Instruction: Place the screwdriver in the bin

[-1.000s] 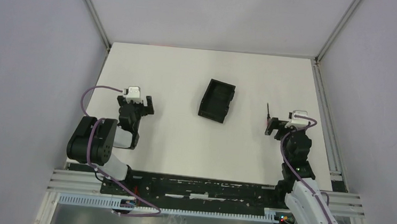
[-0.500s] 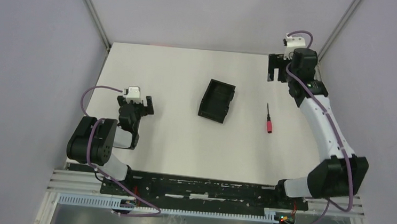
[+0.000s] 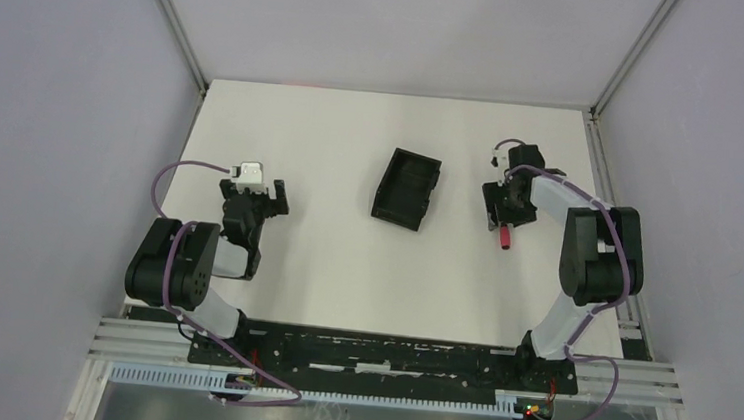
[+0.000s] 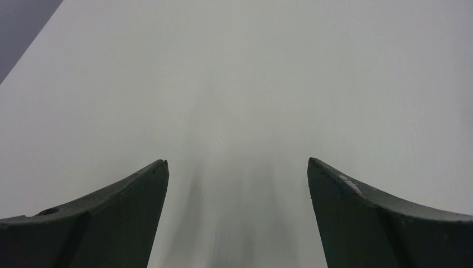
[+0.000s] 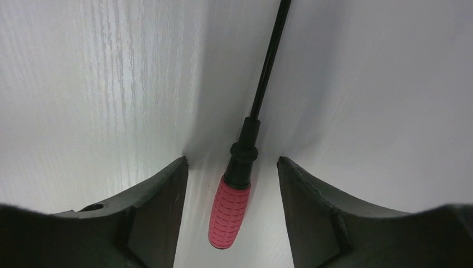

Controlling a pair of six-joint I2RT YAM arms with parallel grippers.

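Observation:
The screwdriver (image 5: 230, 209), with a red ribbed handle and a thin dark shaft, lies flat on the white table. In the right wrist view its handle and black collar lie between my right gripper's (image 5: 232, 162) open fingers, with a gap on each side. In the top view the right gripper (image 3: 504, 218) covers the shaft and only the red handle (image 3: 505, 239) shows. The black open-top bin (image 3: 407, 189) stands empty left of it at the table's middle. My left gripper (image 3: 270, 200) is open and empty at the left, and shows only bare table in its wrist view (image 4: 237, 162).
The white table (image 3: 323, 266) has metal frame posts at its back corners and a rail (image 3: 612, 229) along its right edge. Grey walls surround it on three sides.
My right arm has swung from the back right corner down over the screwdriver, its fingers now straddling the handle. The screwdriver, bin and left arm have not moved.

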